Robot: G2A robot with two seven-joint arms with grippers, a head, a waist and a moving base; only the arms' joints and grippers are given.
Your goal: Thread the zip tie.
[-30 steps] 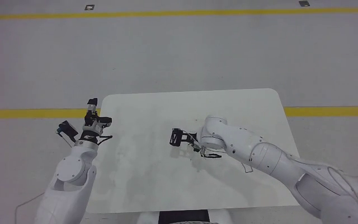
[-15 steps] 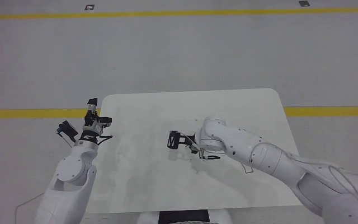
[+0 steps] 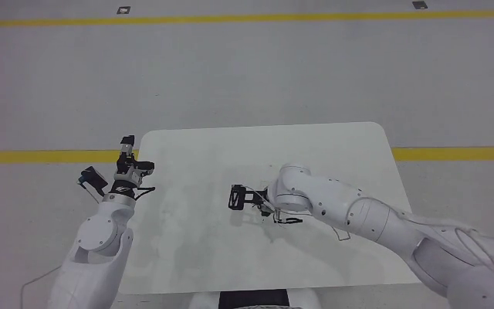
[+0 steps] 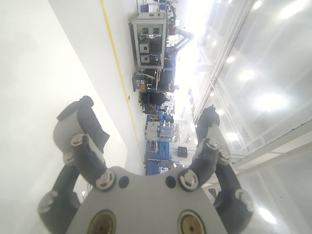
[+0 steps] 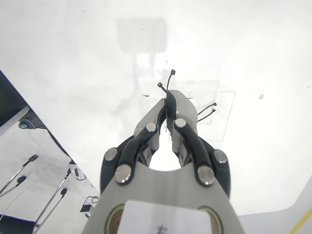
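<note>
R tool [image 5: 167,102] is clamped on the black zip tie [image 5: 170,80], near table [image 3: 324,147] centre, tips toward 9 o'clock. Zip tie runs btwn the pads, and its head sticks out just past the tips. Two spare ties [image 5: 207,112] lie just beside. L tool [image 4: 146,107], jaws apart w/ nothing btwn, sits at table's 9 o'clock edge.

Surface [image 3: 309,143]: white, with rounded corners. Its far half and the stretch between the two end effectors are open to passage.
Right arm [image 3: 363,216]: lies across the near right part and bars approach from that side.
Right end effector [image 5: 168,93]: near mid-surface, pinched on a zip tie [image 5: 170,80] that juts past the fingertips.
Clear tray [image 5: 224,113]: flat on the surface near it, holding spare zip ties [image 5: 207,109].
Left end effector [image 4: 147,105]: at the left edge, fingers spread.
</note>
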